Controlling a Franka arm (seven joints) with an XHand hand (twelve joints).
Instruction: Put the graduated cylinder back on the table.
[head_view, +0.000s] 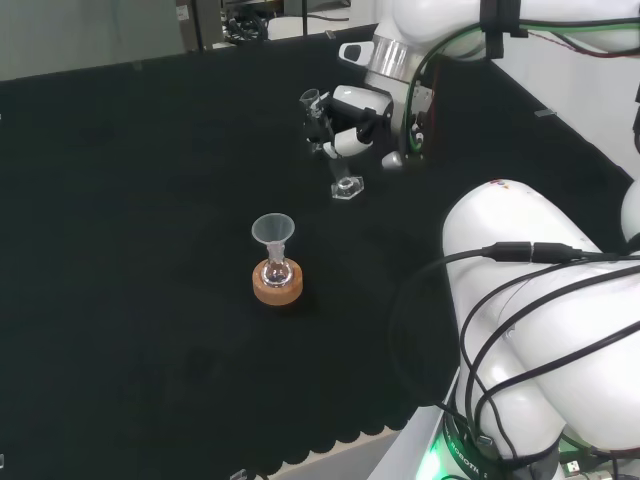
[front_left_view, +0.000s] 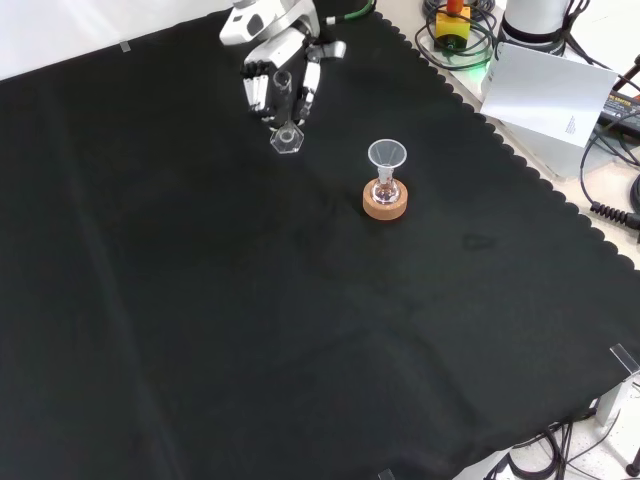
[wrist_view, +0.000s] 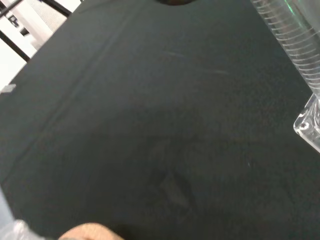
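Front view: wide bare black cloth on table (front_left_view: 200, 330) across whole lower and left part, open for passing. One obstacle mid-cloth: cork ring stand (front_left_view: 385, 205) w/ small flask and clear funnel (front_left_view: 387, 155) on top, standing upright. Graduated cylinder (front_left_view: 285, 115) w/ hexagonal base held above cloth near top of view, robot hand (front_left_view: 280, 85) curled round it; clear gap of cloth betw. cylinder base and cork stand. Head view: same gap seen betw. cylinder and funnel, cloth free to left of both; arm's white links crowd right side. Off cloth edge at front view's right: cables, white sheet, no room there.
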